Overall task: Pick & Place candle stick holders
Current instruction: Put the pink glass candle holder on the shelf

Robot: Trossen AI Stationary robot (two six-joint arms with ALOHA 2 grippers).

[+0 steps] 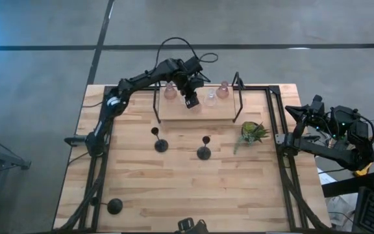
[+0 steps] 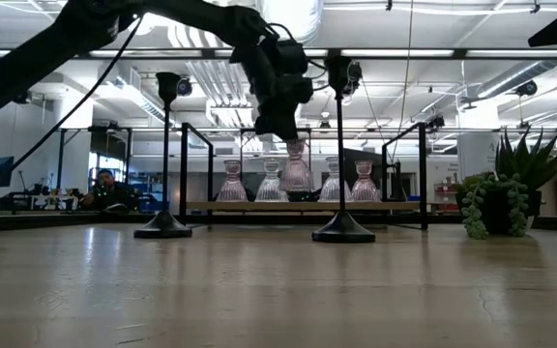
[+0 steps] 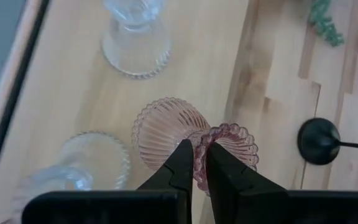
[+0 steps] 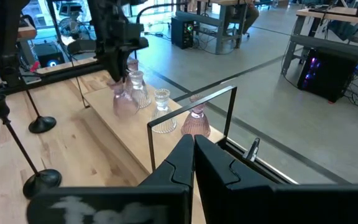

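left pincer (image 3: 199, 163) nearly closed, pinching the scalloped rim of a pink ribbed glass holder (image 3: 166, 130), fingers (image 3: 180, 168) either side of the rim; in the low view the held holder (image 2: 296, 172) hangs a bit above the row, clear of the wooden shelf (image 1: 197, 116). just beside the pincer on the shelf: a clear glass holder (image 3: 135, 40) and another clear one (image 3: 92, 165), blurred. in the high view a pink holder (image 1: 169, 92) sits to one side of the pincer (image 1: 191, 102), a clear one (image 1: 210, 99) and a pink one (image 1: 223, 90) to the other. shelf sits in a black wire frame (image 1: 239, 104). further out on the table (image 1: 174, 188), two black stem holders (image 1: 160, 144) (image 1: 204, 152) stand upright, well apart from the pincer, a third black holder (image 1: 114, 207) far off near the table corner. green plant (image 1: 253, 132) near the frame's end. right pincer (image 4: 193, 144) shut, empty, parked off the table's right edge.
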